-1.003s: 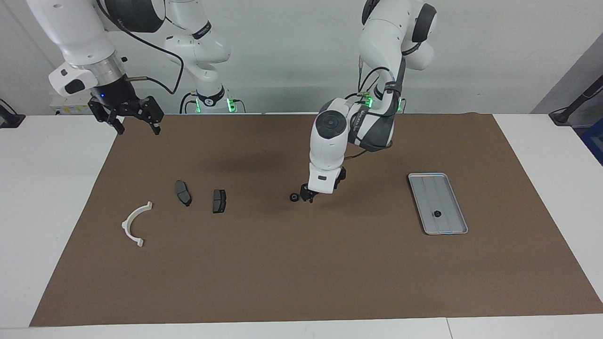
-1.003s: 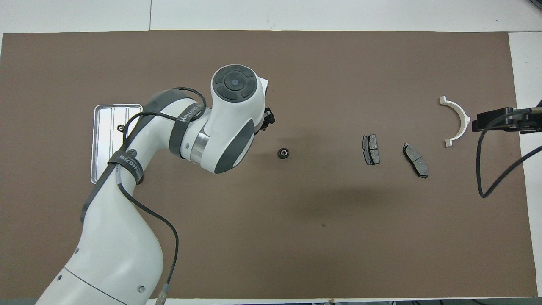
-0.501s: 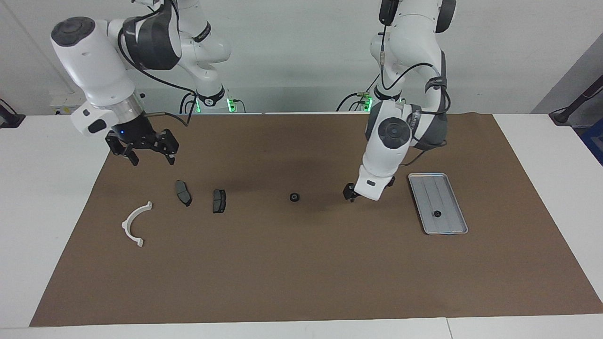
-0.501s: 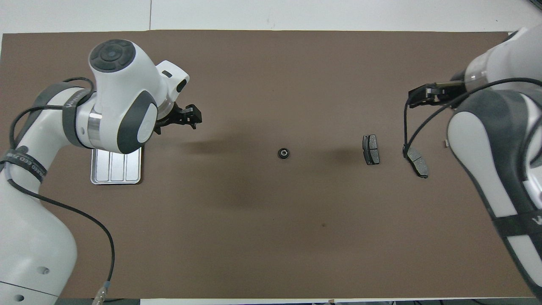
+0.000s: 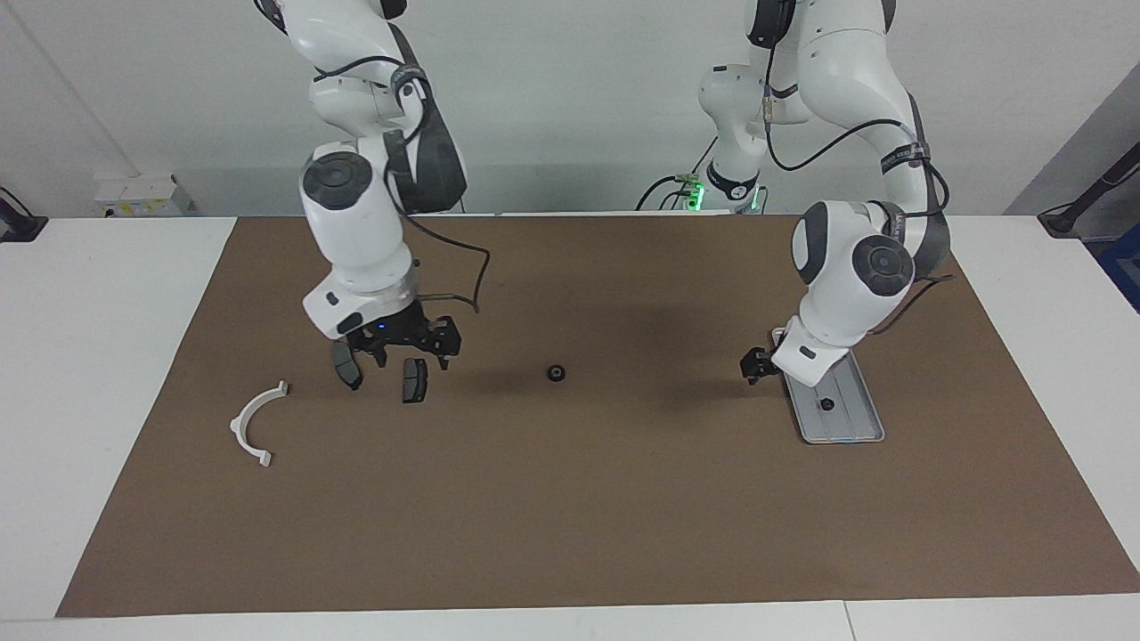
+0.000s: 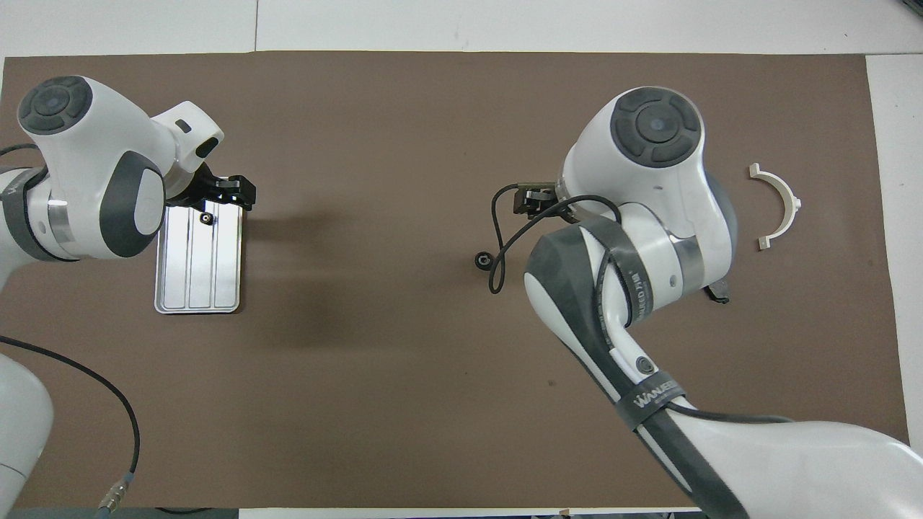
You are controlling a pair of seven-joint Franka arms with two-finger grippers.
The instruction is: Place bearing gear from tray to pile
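Silver-grey, the tray [image 5: 853, 427] lies toward the left arm's end of the brown mat [image 5: 570, 516] on the surface, one small black bearing gear [image 5: 826, 404] on it. Another gear [image 5: 556, 373] sits mid-mat. The left gripper [image 5: 753, 366] hangs over the tray's edge; whether its fingers are apart I cannot tell. The right gripper [image 5: 405, 347], fingers apart, hovers between the mid-mat gear and two dark pads [image 5: 414, 380] near the white bracket [image 5: 256, 424].
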